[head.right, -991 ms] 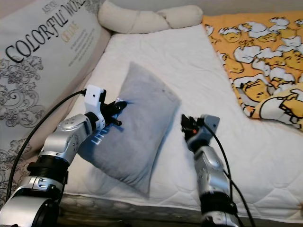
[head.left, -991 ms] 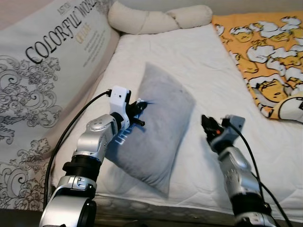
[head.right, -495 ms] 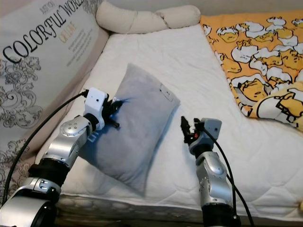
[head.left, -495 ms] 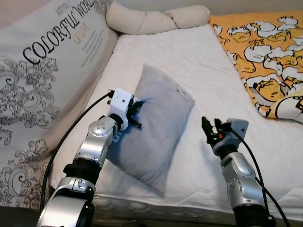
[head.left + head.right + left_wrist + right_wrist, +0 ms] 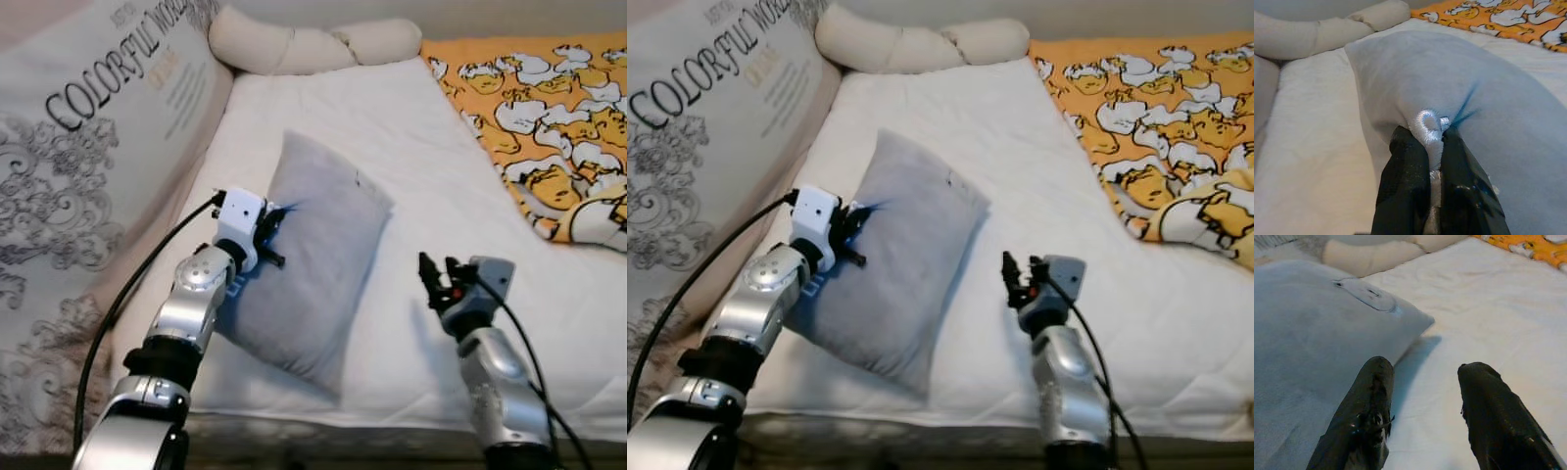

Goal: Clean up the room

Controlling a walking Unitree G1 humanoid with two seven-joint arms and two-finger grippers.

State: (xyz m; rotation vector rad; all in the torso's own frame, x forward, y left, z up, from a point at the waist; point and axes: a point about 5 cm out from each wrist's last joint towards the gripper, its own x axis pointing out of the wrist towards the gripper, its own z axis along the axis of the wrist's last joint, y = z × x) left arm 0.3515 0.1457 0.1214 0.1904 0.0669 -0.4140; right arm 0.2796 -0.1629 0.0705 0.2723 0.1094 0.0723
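Grey pillow (image 5: 318, 259) lies on white mattress (image 5: 411, 147) near its left edge. Left gripper (image 5: 1431, 139) jaws pinched on pillow's side fabric. Right gripper (image 5: 1422, 411) jaws spread, holding nothing, just beside pillow.

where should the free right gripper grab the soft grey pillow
Take the soft grey pillow by its near right edge, coming in from the right. The left gripper already pinches the left edge, and the open right gripper sits beside that limp, thin, pinchable seam.
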